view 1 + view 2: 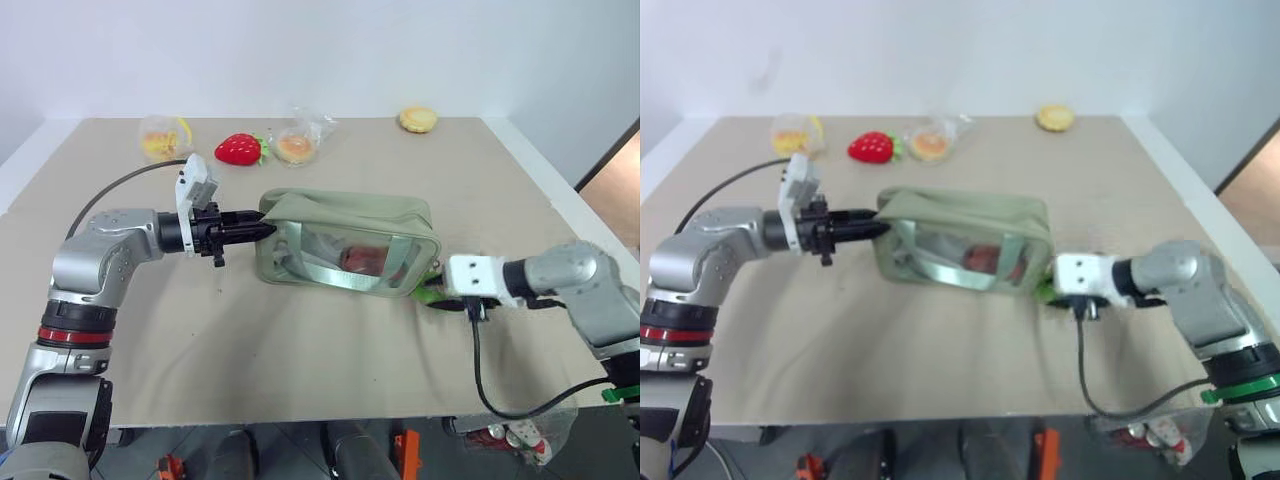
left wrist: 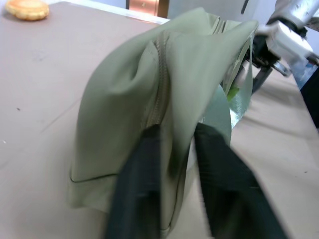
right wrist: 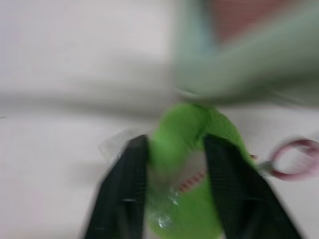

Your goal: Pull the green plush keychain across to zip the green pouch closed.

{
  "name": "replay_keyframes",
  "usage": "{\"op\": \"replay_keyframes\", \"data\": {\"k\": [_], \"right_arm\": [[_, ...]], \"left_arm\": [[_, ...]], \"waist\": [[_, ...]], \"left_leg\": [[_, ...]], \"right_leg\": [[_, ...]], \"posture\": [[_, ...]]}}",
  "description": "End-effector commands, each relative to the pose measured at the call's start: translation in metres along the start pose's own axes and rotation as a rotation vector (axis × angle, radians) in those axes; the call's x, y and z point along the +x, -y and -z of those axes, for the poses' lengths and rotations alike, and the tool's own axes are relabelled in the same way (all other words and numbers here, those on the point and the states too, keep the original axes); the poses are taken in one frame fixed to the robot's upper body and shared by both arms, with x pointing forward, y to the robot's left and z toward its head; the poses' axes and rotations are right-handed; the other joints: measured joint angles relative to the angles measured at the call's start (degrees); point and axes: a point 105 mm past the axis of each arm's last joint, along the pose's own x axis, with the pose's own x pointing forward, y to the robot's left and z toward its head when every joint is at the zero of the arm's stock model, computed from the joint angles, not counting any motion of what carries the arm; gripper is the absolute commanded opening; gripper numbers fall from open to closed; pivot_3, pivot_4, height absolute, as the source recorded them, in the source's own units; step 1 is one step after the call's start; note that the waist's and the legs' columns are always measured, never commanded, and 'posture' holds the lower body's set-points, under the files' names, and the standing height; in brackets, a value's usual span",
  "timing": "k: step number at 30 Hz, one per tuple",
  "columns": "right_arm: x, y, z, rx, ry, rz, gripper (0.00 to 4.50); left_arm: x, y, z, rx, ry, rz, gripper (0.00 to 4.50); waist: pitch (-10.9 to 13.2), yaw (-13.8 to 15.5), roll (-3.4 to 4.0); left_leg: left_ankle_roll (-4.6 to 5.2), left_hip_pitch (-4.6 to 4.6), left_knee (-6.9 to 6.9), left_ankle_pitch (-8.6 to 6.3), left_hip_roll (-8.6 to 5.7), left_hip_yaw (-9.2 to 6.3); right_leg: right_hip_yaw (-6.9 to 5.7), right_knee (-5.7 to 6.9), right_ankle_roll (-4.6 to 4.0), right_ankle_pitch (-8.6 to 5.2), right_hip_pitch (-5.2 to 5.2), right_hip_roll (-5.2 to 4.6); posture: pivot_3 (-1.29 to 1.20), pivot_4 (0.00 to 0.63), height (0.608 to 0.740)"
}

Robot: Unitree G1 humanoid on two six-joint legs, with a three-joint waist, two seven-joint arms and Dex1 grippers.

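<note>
The green pouch [image 1: 345,235] lies on its side mid-table, clear window facing me, its top zipper [image 2: 159,84] looking closed along the stretch seen from the left wrist. My left gripper [image 1: 262,228] points level at the pouch's left end; its fingers [image 2: 144,169] stand parted with a fold of the pouch fabric between them. At the pouch's right end is the green plush keychain [image 3: 192,119], showing as a bright green bit [image 1: 430,293] in my right gripper's fingers. My right gripper [image 3: 177,142] is closed on it, one finger on each side of the plush.
At the table's far side lie a red plush strawberry [image 1: 238,149], two clear bags of toy food [image 1: 163,137] [image 1: 296,143] and a toy bun [image 1: 418,119]. A black cable [image 1: 490,390] hangs from my right wrist over the front edge.
</note>
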Motion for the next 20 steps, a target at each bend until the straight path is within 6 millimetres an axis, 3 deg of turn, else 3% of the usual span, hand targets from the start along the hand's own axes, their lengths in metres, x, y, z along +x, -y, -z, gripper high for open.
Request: {"op": "replay_keyframes", "data": {"k": [1, 4, 6, 9, 16, 20], "right_arm": [[-0.032, 0.016, 0.006, 0.122, 0.020, 0.084, 3.31], [-0.050, 0.011, 0.008, 0.211, 0.072, 0.067, 4.37], [-0.060, 0.007, 0.009, 0.262, 0.104, 0.061, 4.39], [-0.080, 0.012, 0.004, 0.351, 0.209, 0.124, 4.39], [-0.111, 0.023, -0.011, 0.471, 0.399, 0.286, 4.39], [-0.111, 0.022, -0.015, 0.504, 0.436, 0.311, 4.39]], "left_arm": [[-0.015, 0.003, -0.016, 0.016, 0.047, -0.015, 2.76], [-0.029, 0.002, -0.028, -0.019, 0.107, -0.044, 3.81], [-0.040, 0.003, -0.035, -0.033, 0.147, -0.063, 4.43], [-0.061, 0.005, -0.031, -0.037, 0.157, -0.115, 4.43], [-0.106, -0.019, -0.016, -0.155, 0.226, -0.348, 4.43], [-0.106, -0.018, -0.004, -0.203, 0.205, -0.347, 4.43]], "waist": [[0.02, 0.03, -0.01], [0.03, 0.05, -0.01], [0.04, 0.02, -0.02], [0.04, -0.24, 0.03], [0.12, 0.02, 0.02], [0.12, 0.04, 0.02]], "left_leg": [[0.00, -0.01, -0.01, 0.00, 0.00, -0.02], [-0.02, -0.07, -0.04, -0.02, 0.00, -0.01], [-0.02, -0.09, -0.09, -0.03, 0.00, -0.06], [-0.03, -0.02, -0.12, -0.11, 0.02, -0.03], [-0.05, -0.02, 0.00, -0.13, 0.03, -0.16], [-0.06, -0.03, 0.02, -0.15, 0.01, -0.12]], "right_leg": [[-0.01, -0.01, -0.01, -0.01, 0.00, 0.00], [-0.01, -0.02, -0.02, -0.05, -0.07, 0.00], [-0.05, -0.02, -0.02, -0.10, -0.07, 0.00], [-0.04, -0.02, -0.06, -0.15, -0.08, 0.00], [-0.17, -0.02, -0.07, -0.14, -0.02, 0.00], [-0.16, -0.04, -0.06, -0.14, -0.01, -0.04]], "posture": [[0.00, 0.150, 0.740], [0.00, 0.150, 0.740], [0.00, 0.150, 0.740], [0.00, 0.150, 0.740], [0.00, 0.150, 0.740], [0.00, 0.150, 0.740]]}}
